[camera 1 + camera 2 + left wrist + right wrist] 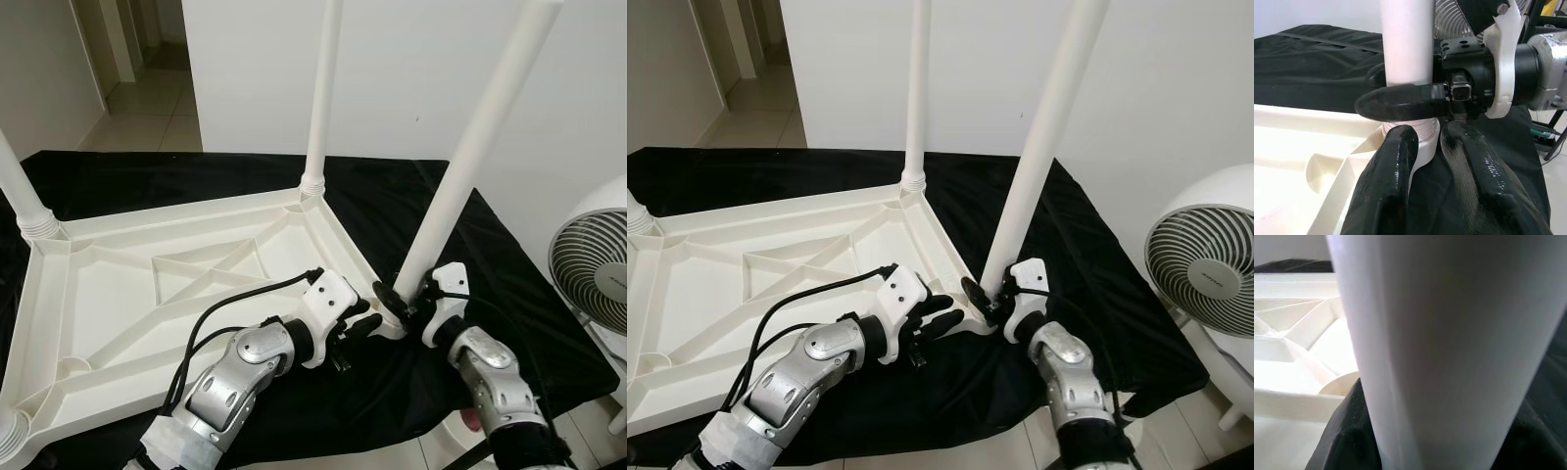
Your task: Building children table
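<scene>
The white tabletop [176,294] lay upside down on a black cloth [490,294], ribbed underside up, with the last leg being fitted at its near right corner. The right gripper [400,299] was closed around the base of that leg [460,166], which leaned slightly to the right rather than standing plumb. The left gripper [355,328] rested just beside the same socket, its fingers [1396,186] slightly parted in front of the leg's ribbed collar, holding nothing. By my reading, the next move called for straightening the leg and turning or pressing it home in the socket while the left gripper steadied the corner. I counted four legs in all: this one, one upright at the far right corner [323,98], one at the far left [22,196], and one at the near left [10,431]. One white fan [593,264] stood to the right of the cloth.
</scene>
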